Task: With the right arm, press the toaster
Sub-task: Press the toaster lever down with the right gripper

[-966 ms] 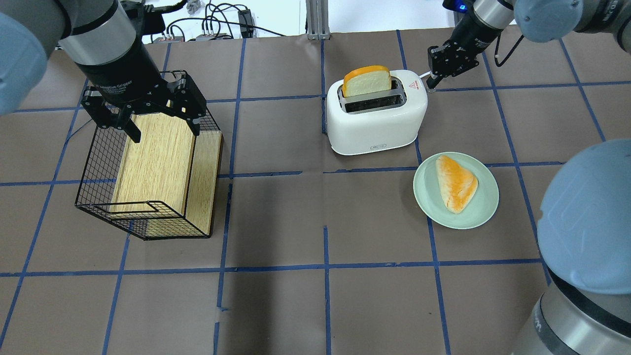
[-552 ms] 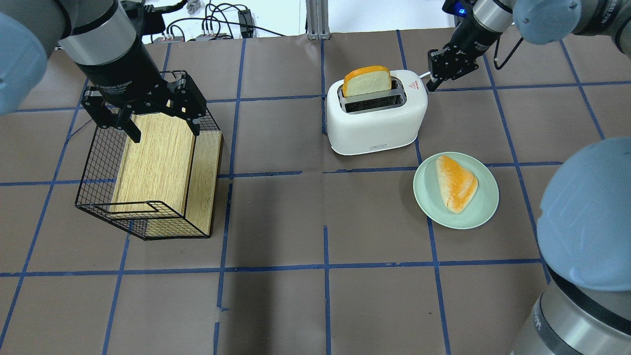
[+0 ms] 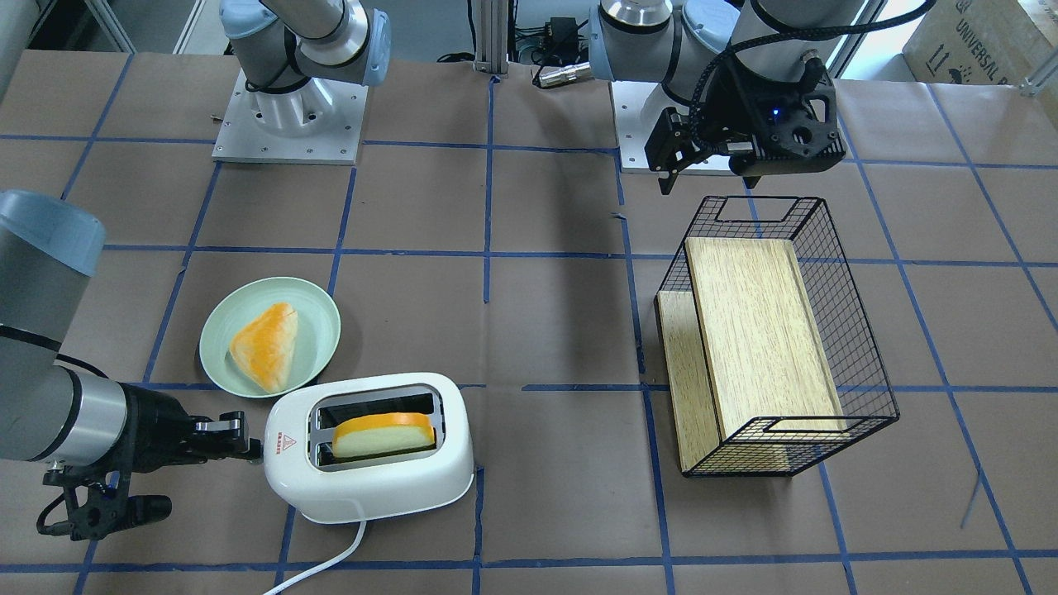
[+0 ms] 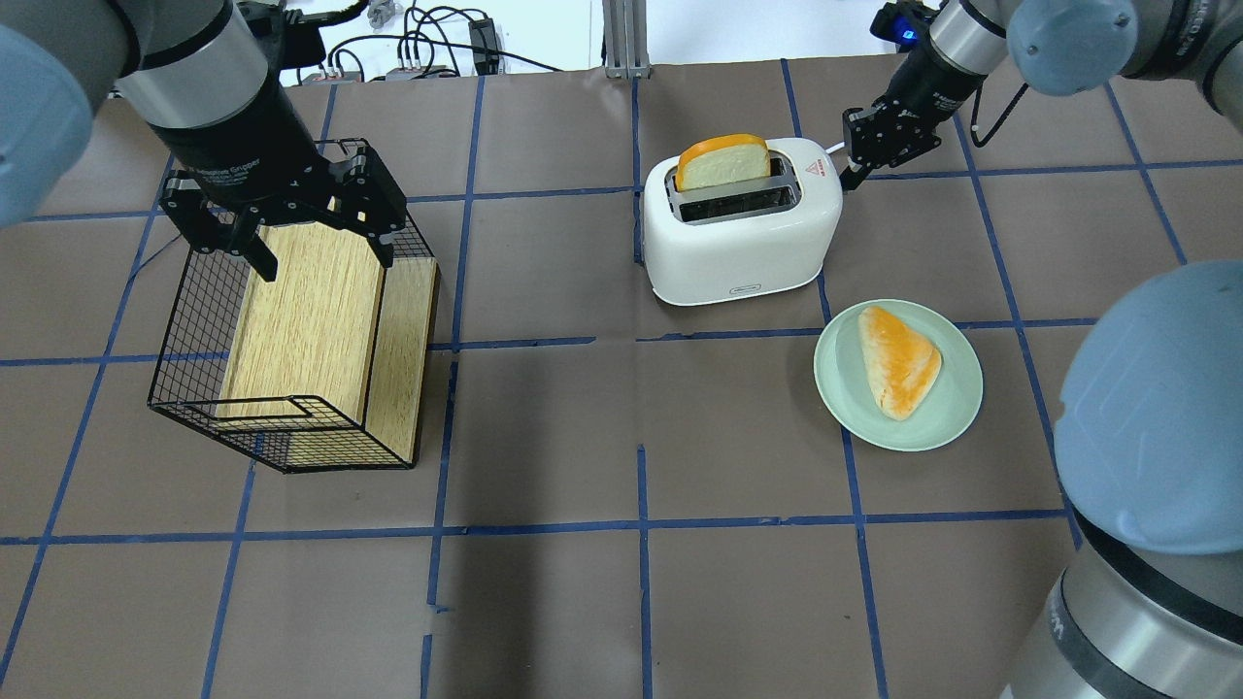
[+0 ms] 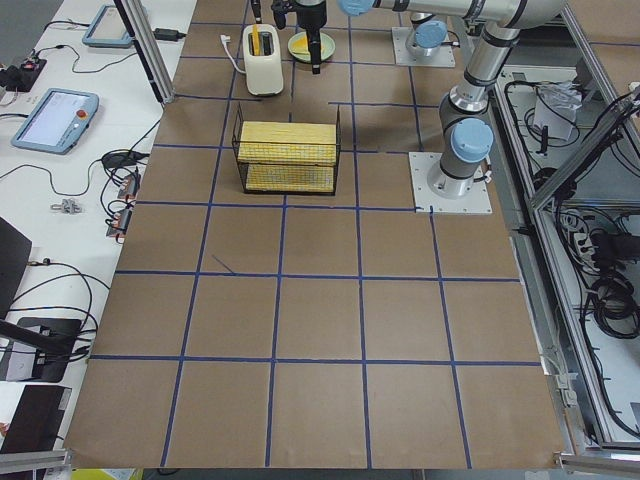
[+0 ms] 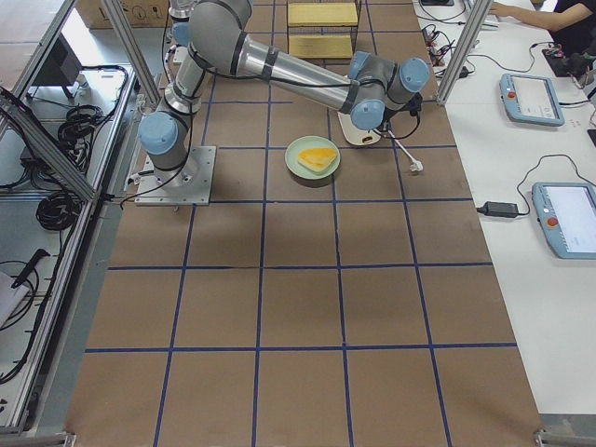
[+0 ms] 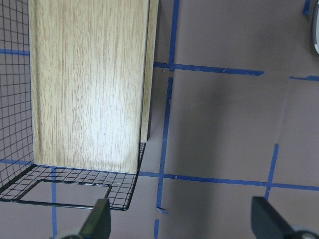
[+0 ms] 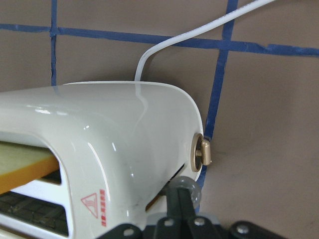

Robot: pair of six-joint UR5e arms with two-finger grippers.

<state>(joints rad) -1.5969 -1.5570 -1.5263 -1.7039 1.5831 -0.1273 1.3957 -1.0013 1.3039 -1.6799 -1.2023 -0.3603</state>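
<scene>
The white toaster (image 4: 743, 233) stands at the table's far middle with a bread slice (image 4: 723, 160) upright in one slot. It also shows in the front view (image 3: 372, 487) and fills the right wrist view (image 8: 99, 139). My right gripper (image 4: 855, 177) is shut, its tip at the toaster's right end, close to the red triangle label. In the right wrist view the closed fingers (image 8: 179, 199) touch the clear lever knob (image 8: 193, 188) from just below the camera. My left gripper (image 4: 291, 233) is open and empty above the black wire basket (image 4: 194, 320).
A pale green plate (image 4: 845, 408) with a triangular pastry (image 4: 898, 359) lies right of the toaster's front. The toaster's white cord (image 3: 331, 562) trails off its far side. The wire basket holds wooden boards (image 4: 311, 311). A beige dial (image 8: 202, 152) sits above the lever.
My right wrist has shifted slightly back and the gripper tip has moved a little down along the toaster's end. The left arm, toaster and plate have not moved.
</scene>
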